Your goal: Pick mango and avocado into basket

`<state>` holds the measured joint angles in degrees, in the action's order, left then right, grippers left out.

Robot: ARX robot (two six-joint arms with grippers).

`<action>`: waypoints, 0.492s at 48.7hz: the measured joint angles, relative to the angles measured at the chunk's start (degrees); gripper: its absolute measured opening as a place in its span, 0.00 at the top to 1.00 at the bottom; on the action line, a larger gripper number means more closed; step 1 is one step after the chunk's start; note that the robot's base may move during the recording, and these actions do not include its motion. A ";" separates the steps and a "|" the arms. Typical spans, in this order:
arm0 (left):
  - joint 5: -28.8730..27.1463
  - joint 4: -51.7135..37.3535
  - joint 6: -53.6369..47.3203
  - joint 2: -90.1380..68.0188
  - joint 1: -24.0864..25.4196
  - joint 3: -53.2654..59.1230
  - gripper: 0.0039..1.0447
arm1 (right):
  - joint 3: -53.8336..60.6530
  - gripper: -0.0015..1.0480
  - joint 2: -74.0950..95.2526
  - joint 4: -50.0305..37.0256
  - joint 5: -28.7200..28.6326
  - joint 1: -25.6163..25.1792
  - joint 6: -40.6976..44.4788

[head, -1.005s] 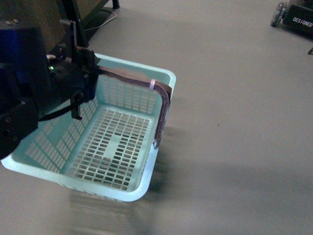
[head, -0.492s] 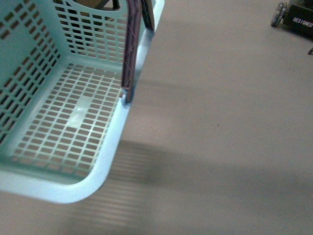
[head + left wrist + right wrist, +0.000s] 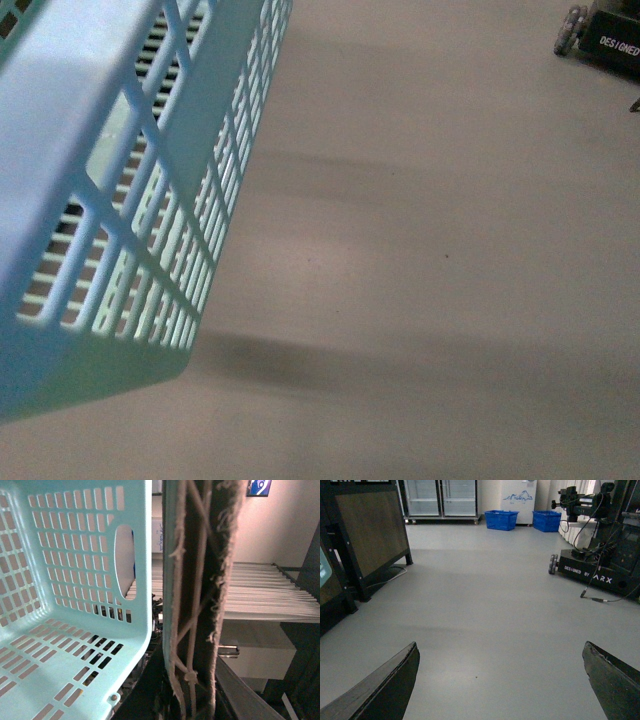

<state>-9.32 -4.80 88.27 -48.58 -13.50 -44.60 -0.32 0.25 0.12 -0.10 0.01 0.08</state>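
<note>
The light teal basket (image 3: 120, 200) fills the left of the front view, lifted high and close to the camera, showing its slotted underside and wall. In the left wrist view the basket's inside (image 3: 65, 580) is empty and its brown-grey handle (image 3: 200, 595) with pale crisscrossed strings runs down into my left gripper (image 3: 187, 700), which is shut on it. My right gripper (image 3: 500, 652) is open and empty, held over bare grey floor. The mango and the avocado are out of view.
Grey floor (image 3: 430, 250) spreads to the right. A black wheeled robot base (image 3: 600, 570) stands at the right. A dark wooden display stand (image 3: 365, 535) is at the left. Blue crates (image 3: 501, 520) and glass-door fridges stand far back.
The basket has risen steadily and swung toward the front camera. First its inside showed from above; now only its underside and wall show. The left arm is now hidden in the front view.
</note>
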 joint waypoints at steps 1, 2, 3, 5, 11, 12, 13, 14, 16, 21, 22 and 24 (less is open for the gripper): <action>0.02 0.52 0.13 0.26 0.00 -0.55 0.88 | 0.00 0.07 0.00 0.00 0.02 0.00 0.00; 0.02 1.25 0.13 0.61 0.00 -1.31 0.88 | 0.00 0.07 0.00 0.00 0.02 0.00 0.00; 0.00 1.73 0.07 0.83 -0.02 -1.81 0.88 | 0.00 0.07 0.00 0.00 0.02 0.00 0.00; -0.07 2.54 -0.39 1.29 -0.02 -2.62 0.88 | 0.00 0.07 0.00 0.00 0.02 0.00 0.00; -0.31 4.07 -2.47 2.25 -0.07 -3.50 0.88 | 0.00 0.07 0.00 0.00 0.02 0.00 0.02; -0.42 4.13 -2.95 2.36 -0.07 -3.52 0.88 | 0.00 0.07 0.00 0.00 0.02 0.00 0.02; -0.46 4.13 -3.08 2.38 -0.07 -3.52 0.88 | 0.00 0.07 0.00 0.00 0.02 0.00 0.00; -0.61 4.13 -3.48 2.40 -0.07 -3.52 0.88 | 0.00 0.07 0.00 0.00 0.02 0.00 0.00; -0.72 4.17 -4.07 2.40 -0.07 -3.52 0.88 | 0.00 0.07 0.00 0.00 0.02 0.00 0.02; -1.05 4.42 -4.63 2.27 -0.07 -3.52 0.88 | 0.00 0.07 0.00 0.00 0.02 0.00 0.00; -1.05 4.42 -4.66 2.27 -0.07 -3.52 0.88 | 0.00 0.07 0.00 0.00 0.02 0.00 0.00; -1.03 4.42 -4.68 2.29 -0.07 -3.52 0.88 | 0.00 0.07 0.00 0.00 0.02 0.00 0.02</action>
<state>-10.35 -0.38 83.59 -46.28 -13.56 -48.12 -0.32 0.25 0.12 -0.08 0.01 0.10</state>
